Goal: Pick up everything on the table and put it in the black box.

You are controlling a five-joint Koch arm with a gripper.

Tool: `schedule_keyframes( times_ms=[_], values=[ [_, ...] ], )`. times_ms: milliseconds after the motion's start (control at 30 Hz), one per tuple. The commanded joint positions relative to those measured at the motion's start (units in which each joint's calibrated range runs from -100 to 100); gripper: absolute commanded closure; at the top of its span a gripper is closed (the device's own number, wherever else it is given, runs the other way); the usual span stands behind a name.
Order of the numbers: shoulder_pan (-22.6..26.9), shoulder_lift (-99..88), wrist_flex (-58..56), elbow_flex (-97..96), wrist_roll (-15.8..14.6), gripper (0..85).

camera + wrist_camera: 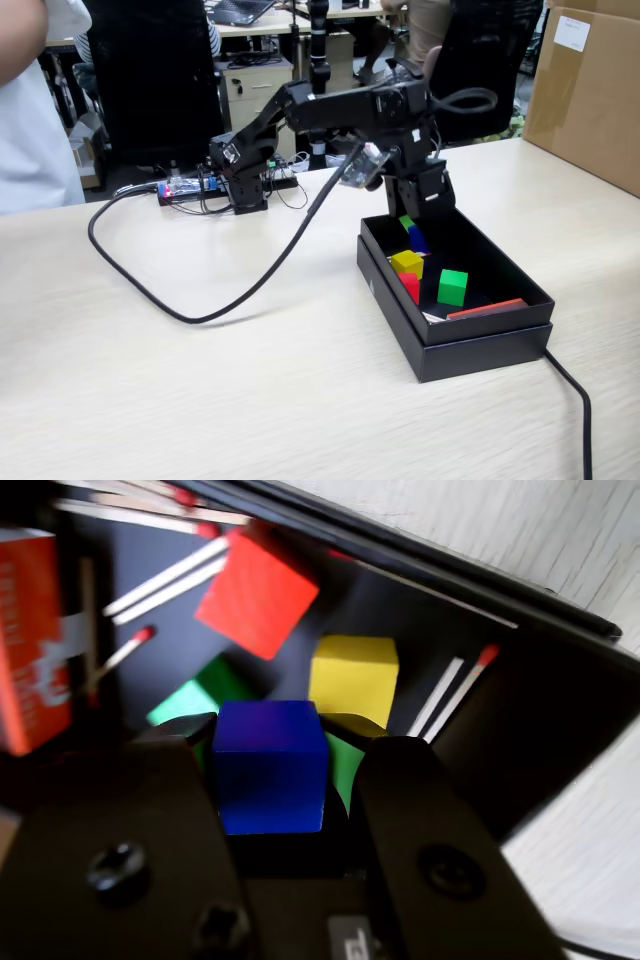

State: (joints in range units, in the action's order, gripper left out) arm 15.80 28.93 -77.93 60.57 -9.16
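No legible text in either view. The brown carton [590, 85] right of the black box [480, 345] carries a white label — unreadable. The orange matchbox [30, 650] print is blurred — illegible.

Pale wood-grain counter [200, 390]. Black box [480, 345] sits on it; arm base [245, 195] behind-left of box, black cable [200, 310] looping left of box.

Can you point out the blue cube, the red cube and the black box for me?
blue cube [268, 765], wrist view, its front face.
red cube [257, 591], wrist view, its top face.
black box [480, 352], fixed view, its near outer wall.
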Motion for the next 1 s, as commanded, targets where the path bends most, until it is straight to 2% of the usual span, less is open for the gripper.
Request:
schedule_keyframes(
  times_ms=[0,33,167,233,300,367,700,967],
  values=[
    [0.15,0.5,-0.04,5.25,0.15,62.4],
    [0.15,1.3,-0.04,5.25,0.2,59.1],
    [0.1,2.57,-0.12,5.07,0.1,58.5],
    [0.1,-0.3,-0.73,4.08,0.1,49.2],
    [0.15,-5.24,-0.99,2.17,0.05,44.6],
    [0.0,-13.73,-0.99,-0.46,0.1,41.2],
    [-3.47,-62.61,-0.99,-22.67,0.88,40.2],
    [-10.21,-102.2,5.41,-59.57,3.86,36.8]
  ],
)
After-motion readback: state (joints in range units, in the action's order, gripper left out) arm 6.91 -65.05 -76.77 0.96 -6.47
